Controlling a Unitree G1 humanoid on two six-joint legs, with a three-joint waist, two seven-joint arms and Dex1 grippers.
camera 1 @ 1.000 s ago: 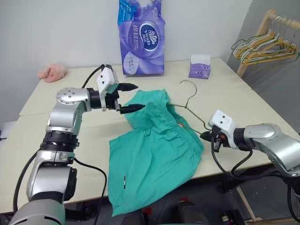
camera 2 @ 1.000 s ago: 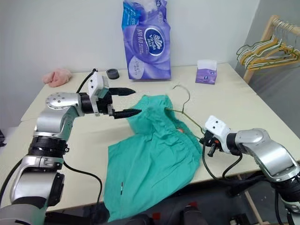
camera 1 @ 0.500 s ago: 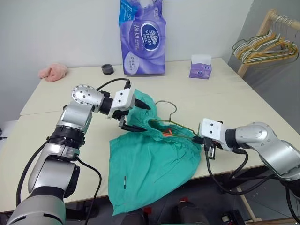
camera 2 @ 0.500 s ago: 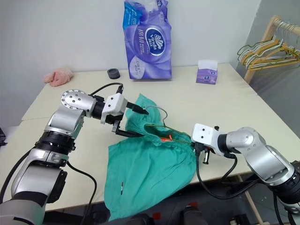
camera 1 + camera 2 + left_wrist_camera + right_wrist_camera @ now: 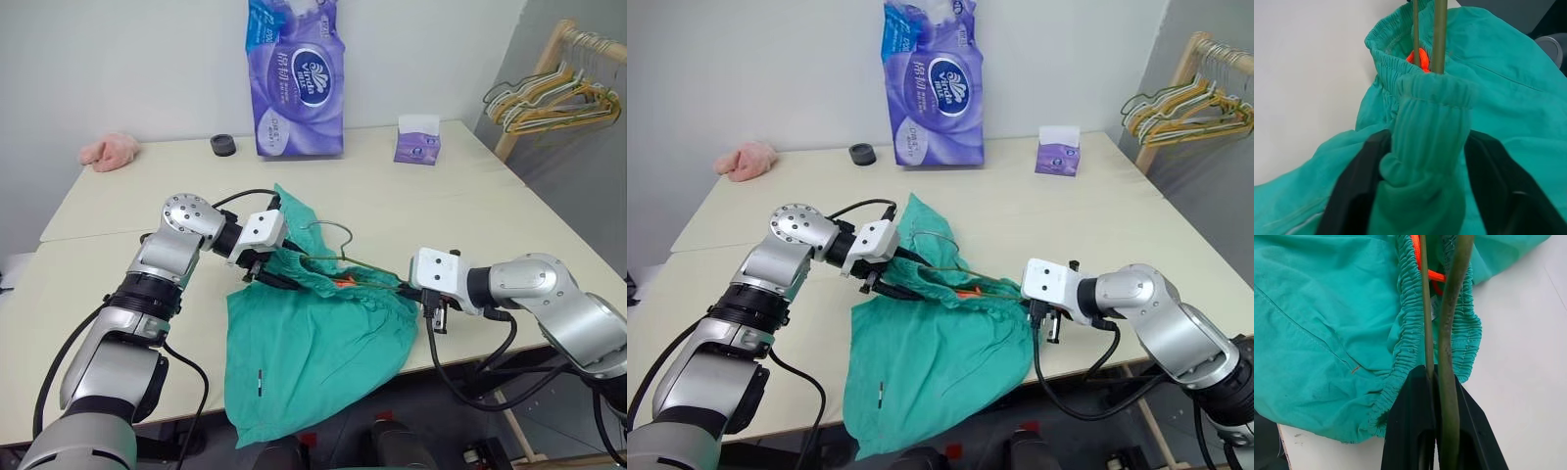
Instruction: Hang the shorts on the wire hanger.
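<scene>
The teal-green shorts (image 5: 313, 333) lie at the table's front and hang over its edge. Their gathered waistband is raised, with an orange drawstring (image 5: 1427, 274) showing inside. The wire hanger (image 5: 333, 227) runs through the waistband opening, its hook standing up above the fabric. My left gripper (image 5: 279, 274) comes in from the left and is closing around a bunched fold of waistband; in the left wrist view its black fingers (image 5: 1359, 186) stand on both sides of the fold. My right gripper (image 5: 407, 289) is shut on the hanger's wire (image 5: 1452, 323) at the right end of the waistband.
A tall purple tissue pack (image 5: 296, 78) stands at the back, with a small purple tissue box (image 5: 417, 139) to its right. A black ring (image 5: 224, 145) and a pink cloth lump (image 5: 109, 150) lie at the back left. A rack of hangers (image 5: 554, 93) stands right of the table (image 5: 118, 284).
My left gripper came down and to the right onto the waistband and is closing from wide open. The right gripper carried the hanger leftward, so its hook now rises over the shorts.
</scene>
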